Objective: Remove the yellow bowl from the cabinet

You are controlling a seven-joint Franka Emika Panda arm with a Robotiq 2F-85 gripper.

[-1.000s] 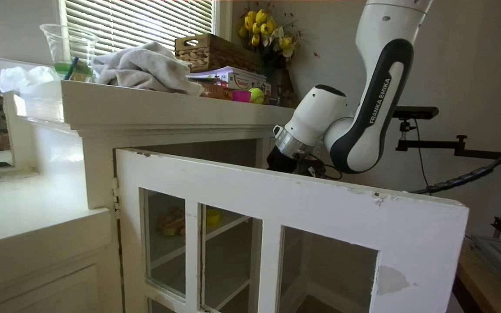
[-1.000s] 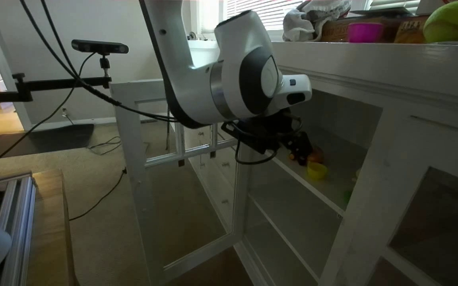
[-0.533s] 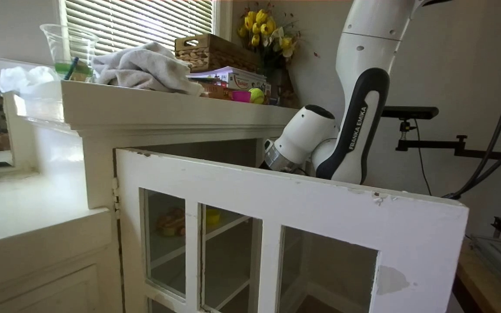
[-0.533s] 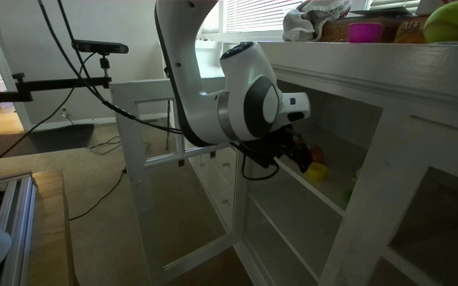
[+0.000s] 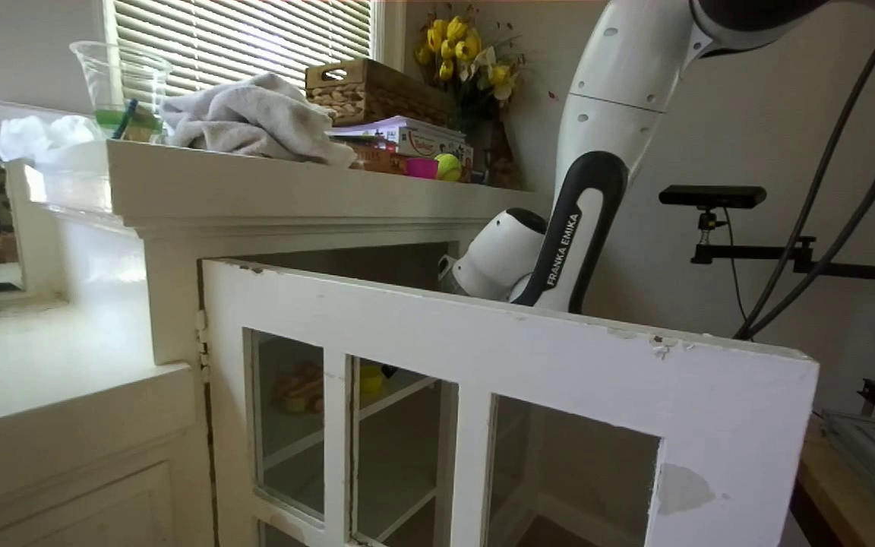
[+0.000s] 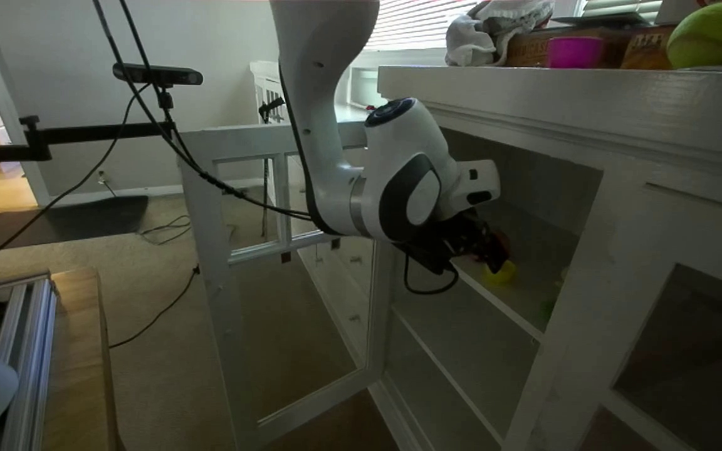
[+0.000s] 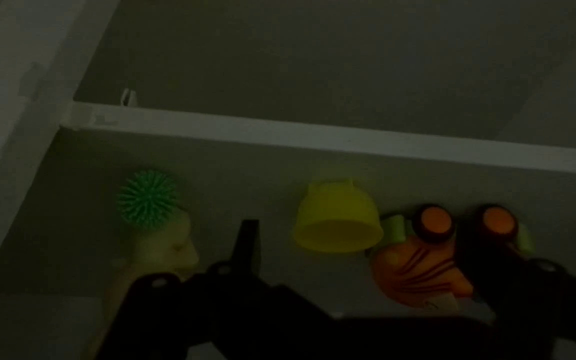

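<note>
The cream-white cabinet stands with its glass-paned door open; the cabinet also shows in an exterior view. The yellow bowl is on a shelf inside, near the shelf's front edge. It shows through the door glass and partly behind the gripper in an exterior view. My gripper is open and empty, its fingers spread to either side of the bowl in the wrist view, the bowl nearer the left finger. In an exterior view the gripper reaches into the cabinet above the shelf.
An orange striped toy with wheels is right beside the bowl in the wrist view. A green spiky ball is on the other side. The shelf's front edge runs close by. A pink cup and a tennis ball sit on the cabinet top.
The arm has moved lower and further into the cabinet opening, bringing the gripper to the bowl. A dark fingertip now shows beside the bowl through the door glass. The bowl and door have not moved.
</note>
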